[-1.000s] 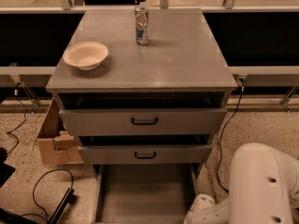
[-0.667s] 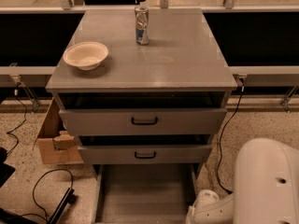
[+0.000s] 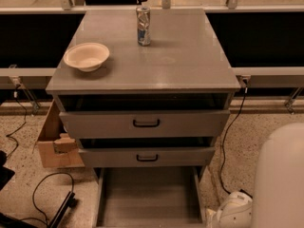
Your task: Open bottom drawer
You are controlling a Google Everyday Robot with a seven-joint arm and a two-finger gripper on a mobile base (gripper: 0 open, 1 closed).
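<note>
The grey cabinet [image 3: 152, 65] has three drawers. The bottom drawer [image 3: 149, 194] is pulled far out, and its plain grey inside shows at the bottom edge of the camera view. Its front panel and black handle are cut off below the frame. The top drawer [image 3: 190, 124] and middle drawer [image 3: 185, 156] are each slightly ajar, with black loop handles. My white arm [image 3: 282, 179] fills the lower right, with a white joint [image 3: 232, 210] beside the bottom drawer's right side. My gripper is out of view, below the frame.
A cream bowl [image 3: 86, 56] and a drink can [image 3: 143, 25] stand on the cabinet top. An open cardboard box [image 3: 54, 144] sits on the floor to the left. Black cables [image 3: 47, 194] lie at lower left, and a cable [image 3: 228, 141] hangs at the right.
My white arm and its joint have shifted to the right, away from the bottom drawer. The drawers, bowl and can have not moved.
</note>
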